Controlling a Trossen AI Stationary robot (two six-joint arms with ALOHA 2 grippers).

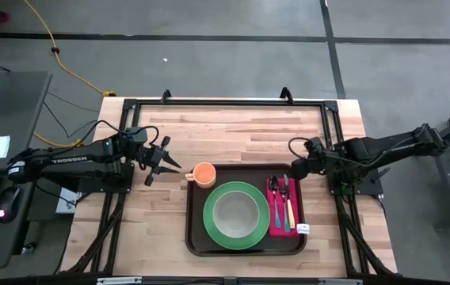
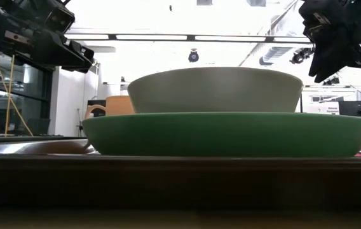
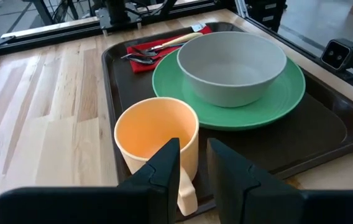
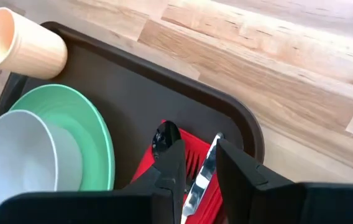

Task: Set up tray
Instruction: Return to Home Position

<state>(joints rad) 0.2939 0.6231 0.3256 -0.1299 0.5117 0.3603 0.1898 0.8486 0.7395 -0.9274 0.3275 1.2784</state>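
Your left hand [image 1: 164, 162] hovers over the bare counter [image 1: 233, 127] at 9 o'clock of the orange cup [image 1: 204, 173], near it but not touching. Its fingers [image 3: 164, 171] stand apart with a narrow gap and hold nothing (in its wrist view the cup shows through that gap). Your right hand [image 1: 295, 170] hangs above the tray's 1 o'clock corner, at 12 o'clock of the red napkin [image 1: 273, 229]. Its fingers [image 4: 171, 163] are likewise a little apart and empty.

You will find the tray [image 1: 197, 237] lying flat toward the 6 o'clock edge of the counter, midway between the two arms. On it, the cup sits in the 10 o'clock corner. The green plate [image 1: 211, 226] lies at the middle with the grey bowl [image 1: 236, 212] on it. The napkin runs along the 3 o'clock side and carries the blue cutlery [image 1: 279, 214], with the yellow knife [image 1: 290, 212] at 3 o'clock of it.
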